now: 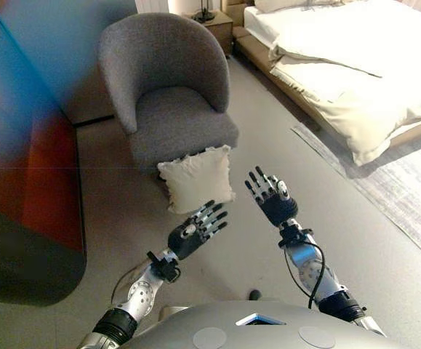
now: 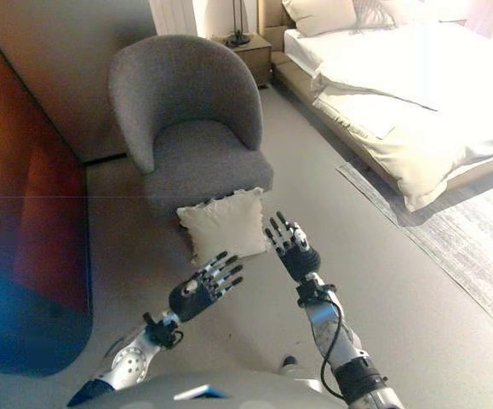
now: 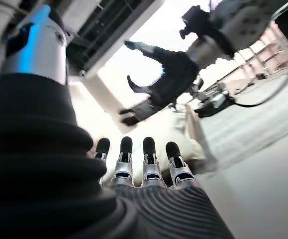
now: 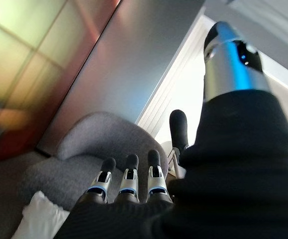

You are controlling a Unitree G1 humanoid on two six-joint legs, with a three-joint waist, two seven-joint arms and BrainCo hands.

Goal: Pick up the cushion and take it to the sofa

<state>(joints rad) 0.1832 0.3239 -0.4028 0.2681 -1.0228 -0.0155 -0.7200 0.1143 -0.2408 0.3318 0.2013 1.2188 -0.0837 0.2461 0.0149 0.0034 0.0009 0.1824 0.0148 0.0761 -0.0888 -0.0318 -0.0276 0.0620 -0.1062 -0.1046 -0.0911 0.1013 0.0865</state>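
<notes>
A cream square cushion leans upright on the floor against the front of a grey armchair. My left hand hovers just in front of the cushion's lower edge, fingers straight and spread, holding nothing. Off to the cushion's right, my right hand is raised with its fingers also straight and empty. The cushion shows below the right hand's fingers in the right wrist view, with the armchair behind it. The left wrist view shows the bed past that hand's fingertips.
A dark reddish cabinet wall runs along the left. A bed with white bedding stands at the right, with a pale rug beside it. A wooden nightstand sits behind the armchair. Bare floor lies between chair and bed.
</notes>
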